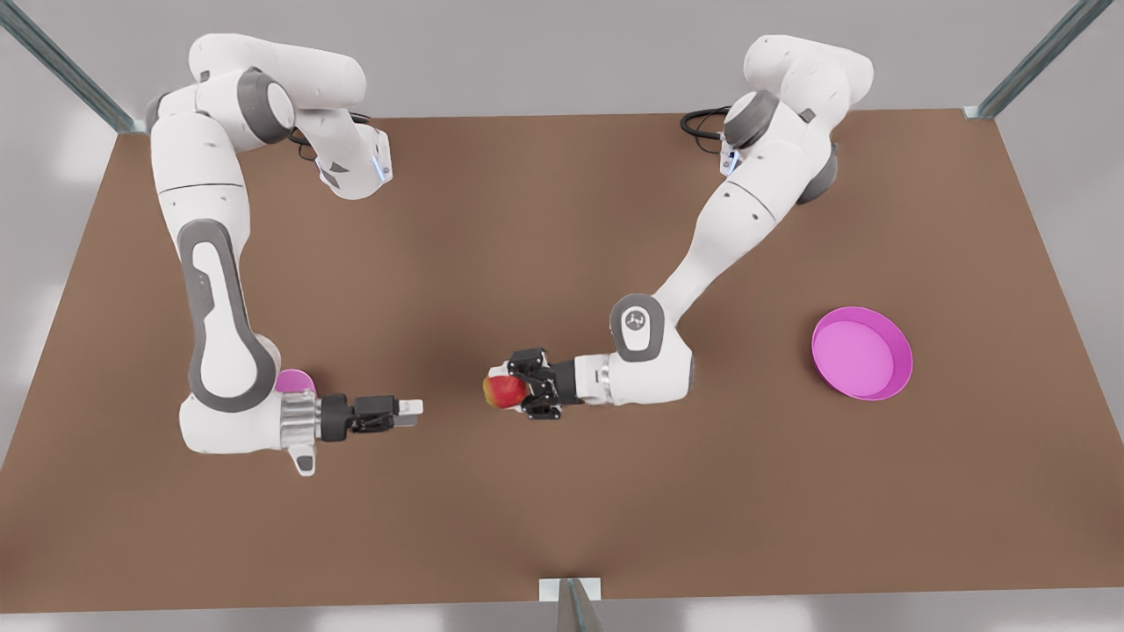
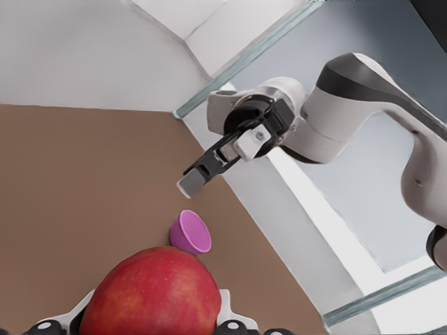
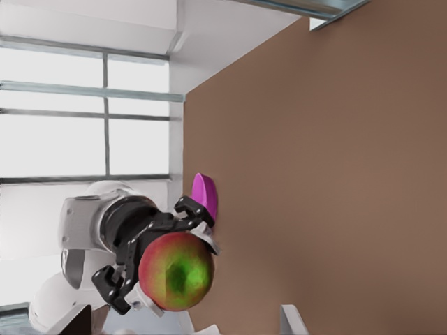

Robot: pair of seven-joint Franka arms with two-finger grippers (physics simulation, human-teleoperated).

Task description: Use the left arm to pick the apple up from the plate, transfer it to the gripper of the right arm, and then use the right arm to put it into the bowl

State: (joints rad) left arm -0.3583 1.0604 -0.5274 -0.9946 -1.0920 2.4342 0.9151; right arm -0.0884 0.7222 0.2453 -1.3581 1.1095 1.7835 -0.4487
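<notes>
Apple (image 1: 500, 391) in the spotlight, and it is hanging above the middle of the brown worktop (image 1: 544, 219), pinched between the black fingers of the left gripper (image 1: 514, 392). That arm is reaching in from the worktop's far edge on the front view's right, with its wrist turned level so the fruit is pointing straight across at the other arm. In the left wrist view the apple (image 2: 151, 293) is sitting red and round at the very front of the camera; in the right wrist view the same apple (image 3: 175, 271) is showing its yellow-green patch, with the left gripper (image 3: 167, 269) clasping it from behind.

Facing it is the right gripper (image 1: 411, 412), near the worktop's edge on the front view's left and level with the fruit. Its pale fingertips are standing wide apart, and a clear gap of worktop is separating them from the apple. From the left wrist camera the right gripper (image 2: 192, 180) is pointing this way, well apart from the fruit.

Down on the worktop, the bowl (image 1: 296, 381) is peeking out pink from behind the right arm's wrist, and the left wrist view is catching the bowl (image 2: 190, 233) standing near the worktop's edge. The plate (image 1: 861, 353) is lying toward the opposite side edge, on the front view's right.
</notes>
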